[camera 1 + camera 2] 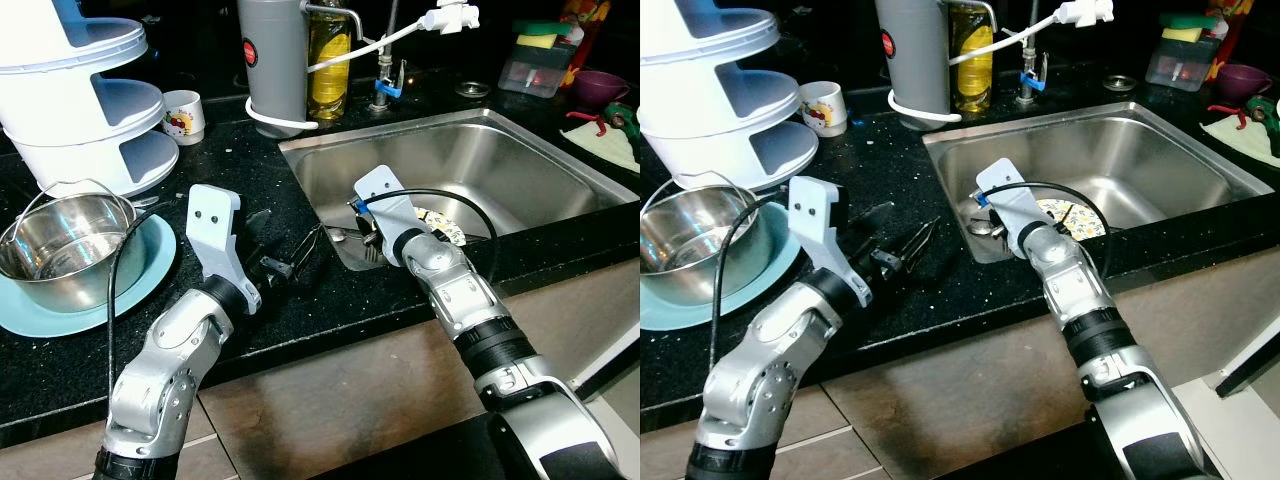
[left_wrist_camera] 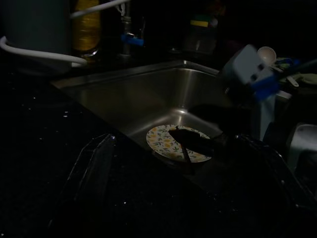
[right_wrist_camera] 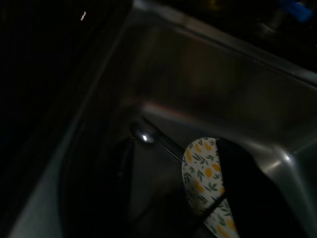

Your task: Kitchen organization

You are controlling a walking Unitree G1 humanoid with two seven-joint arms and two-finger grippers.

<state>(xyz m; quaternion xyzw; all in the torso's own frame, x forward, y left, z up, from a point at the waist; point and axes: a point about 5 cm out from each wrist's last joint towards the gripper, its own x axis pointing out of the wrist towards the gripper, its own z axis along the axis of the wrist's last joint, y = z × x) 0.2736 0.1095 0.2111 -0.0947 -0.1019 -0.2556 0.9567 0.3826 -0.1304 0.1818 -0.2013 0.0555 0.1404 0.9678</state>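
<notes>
Our two arms are segmented silver shells joined by black collars. Each wrist carries a pale grey plate with two small screw holes, a black cable loops from it, and blue fittings mark our right wrist plate (image 1: pixel 383 196).

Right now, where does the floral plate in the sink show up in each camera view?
Left eye view: floral plate on the sink floor, partly hidden behind the right claw's wrist.
Right eye view: plate just right of that wrist.
Left wrist view: plate at centre, a dark utensil across it.
Right wrist view: plate low, right of centre.
Shared landmark: the steel sink.
</notes>
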